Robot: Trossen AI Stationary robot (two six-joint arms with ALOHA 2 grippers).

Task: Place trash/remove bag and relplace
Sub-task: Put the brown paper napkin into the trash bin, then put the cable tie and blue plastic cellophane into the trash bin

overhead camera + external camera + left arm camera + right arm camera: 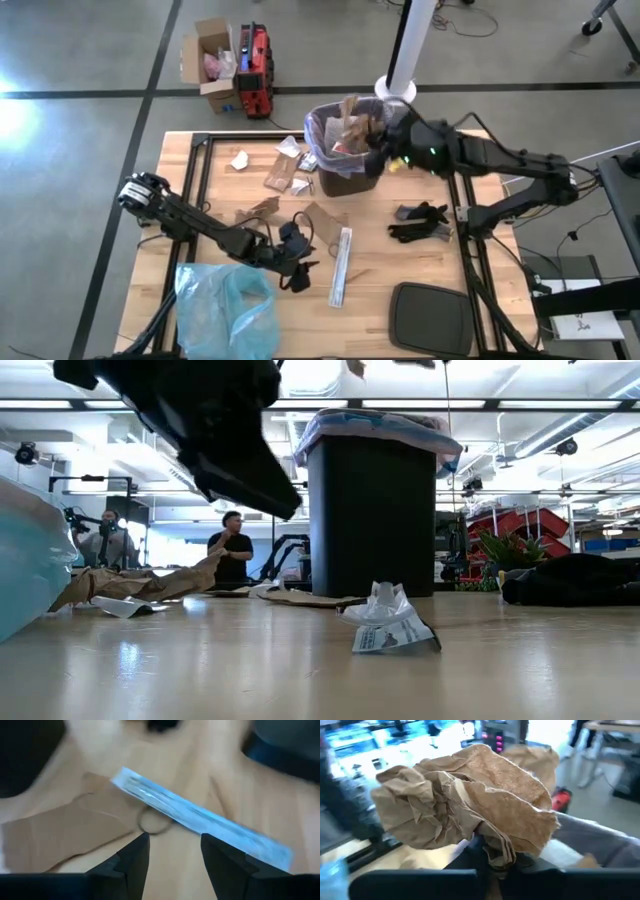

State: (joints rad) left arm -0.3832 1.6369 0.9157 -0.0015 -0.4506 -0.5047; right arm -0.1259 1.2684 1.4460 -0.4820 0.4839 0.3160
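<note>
crumpled brown paper trash sits clamped in the right gripper, jaws shut tight on it, held over the black bin. the bin stands at the far middle of the bench, its pale bag folded over the rim. more scraps lie beside the bin. the left gripper hovers low, jaws partly open and seemingly empty, above a long clear wrapper and flat cardboard.

The bin is black, lined with a pale lavender-pink bag. Crumpled paper in the right gripper is brown. A near-left plastic bag is translucent light blue; the table is pale wood.
</note>
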